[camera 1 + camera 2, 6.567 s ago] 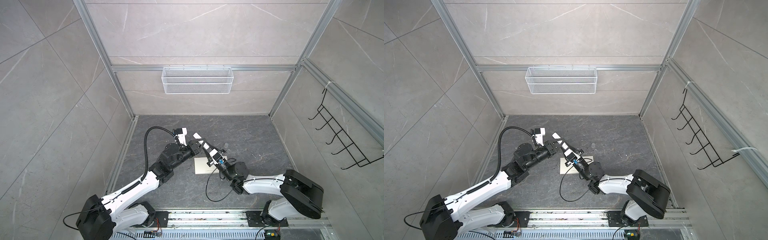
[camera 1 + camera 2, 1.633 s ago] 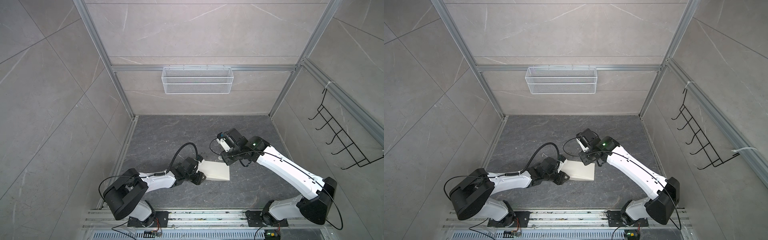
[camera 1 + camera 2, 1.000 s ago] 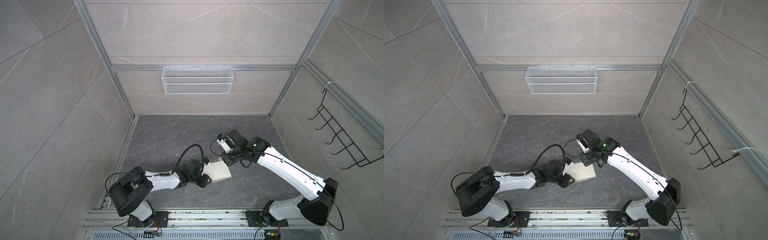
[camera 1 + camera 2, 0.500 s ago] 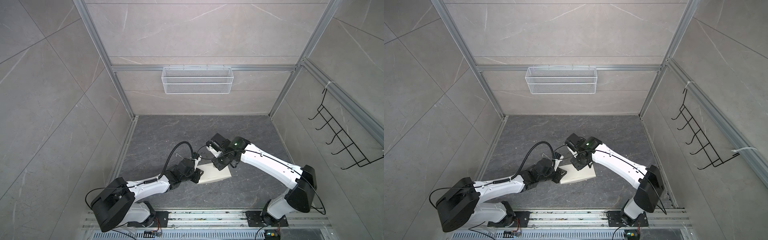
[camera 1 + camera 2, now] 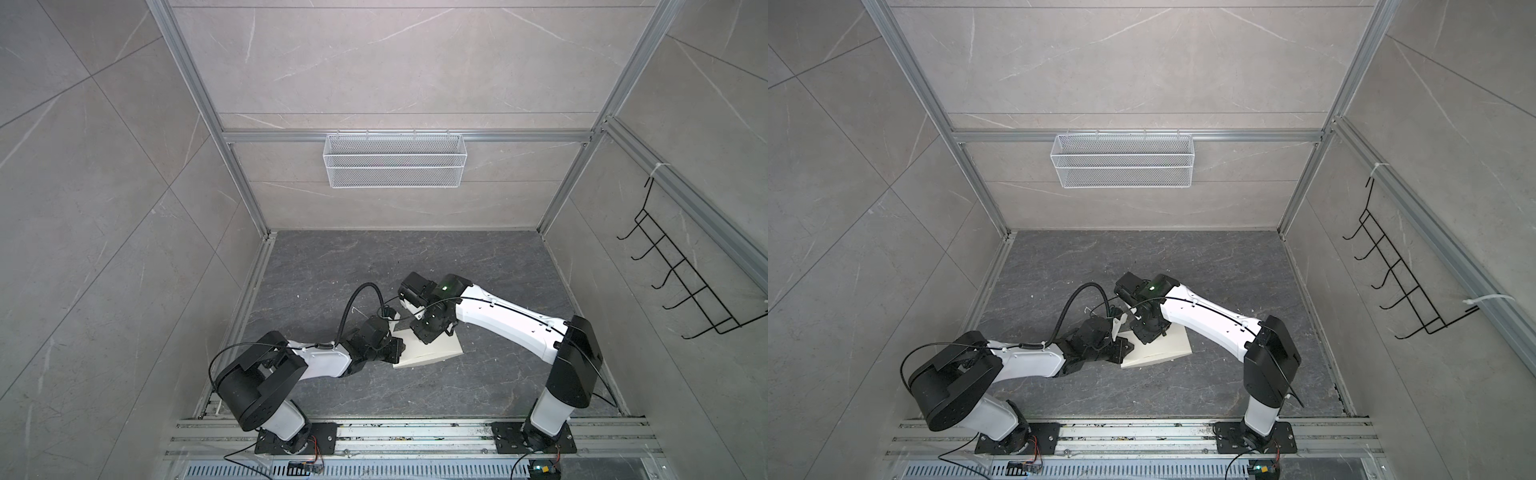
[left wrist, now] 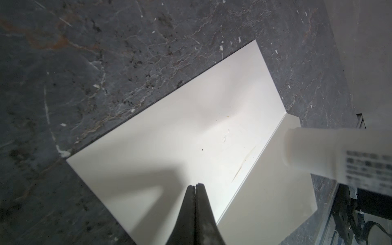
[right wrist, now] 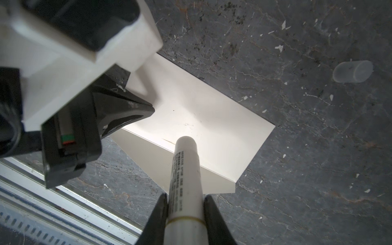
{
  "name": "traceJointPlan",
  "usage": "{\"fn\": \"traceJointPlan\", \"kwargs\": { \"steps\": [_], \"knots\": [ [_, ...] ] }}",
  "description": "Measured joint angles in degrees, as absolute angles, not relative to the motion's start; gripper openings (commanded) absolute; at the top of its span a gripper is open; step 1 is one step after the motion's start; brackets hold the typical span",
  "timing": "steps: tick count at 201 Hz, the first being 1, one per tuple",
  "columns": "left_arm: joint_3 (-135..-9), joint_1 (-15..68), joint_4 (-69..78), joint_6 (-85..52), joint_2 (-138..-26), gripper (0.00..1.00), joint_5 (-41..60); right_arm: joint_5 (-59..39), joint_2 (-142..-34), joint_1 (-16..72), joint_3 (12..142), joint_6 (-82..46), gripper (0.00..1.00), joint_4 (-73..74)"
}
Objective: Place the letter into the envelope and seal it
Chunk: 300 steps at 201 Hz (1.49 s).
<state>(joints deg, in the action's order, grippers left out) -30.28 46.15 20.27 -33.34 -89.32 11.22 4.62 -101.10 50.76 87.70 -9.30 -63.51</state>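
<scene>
While the left gripper [image 6: 195, 187] hangs over the envelope [image 6: 180, 127] with jaws pressed together, the right gripper [image 7: 185, 198] clamps a white tube [image 7: 186, 165], tip at the flap fold.

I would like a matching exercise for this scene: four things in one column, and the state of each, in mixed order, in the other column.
Things:
1. left gripper
2. right gripper
3. envelope
4. clear cap

States:
A. lies flat, flap open
B. jaws shut on the white tube
C. lies on its side, away from the rest
D. jaws shut, nothing between them

Pairs: 1-D, 2-B, 3-A, 4-C
</scene>
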Motion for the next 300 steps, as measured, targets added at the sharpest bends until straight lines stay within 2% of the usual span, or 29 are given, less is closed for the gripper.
{"fn": "traceJointPlan", "kwargs": {
  "steps": [106, 300],
  "knots": [
    [-28.8, 45.2, 24.3, -37.6, -91.2, 0.0, 11.1, 3.6, -108.3, 51.2, 91.2, -9.3, 0.0, -63.7],
    [-28.8, 45.2, 25.7, -37.8, -92.0, 0.0, 10.9, 3.7, -112.5, 51.5, 91.8, -9.5, 0.0, -64.5]
  ]
}}
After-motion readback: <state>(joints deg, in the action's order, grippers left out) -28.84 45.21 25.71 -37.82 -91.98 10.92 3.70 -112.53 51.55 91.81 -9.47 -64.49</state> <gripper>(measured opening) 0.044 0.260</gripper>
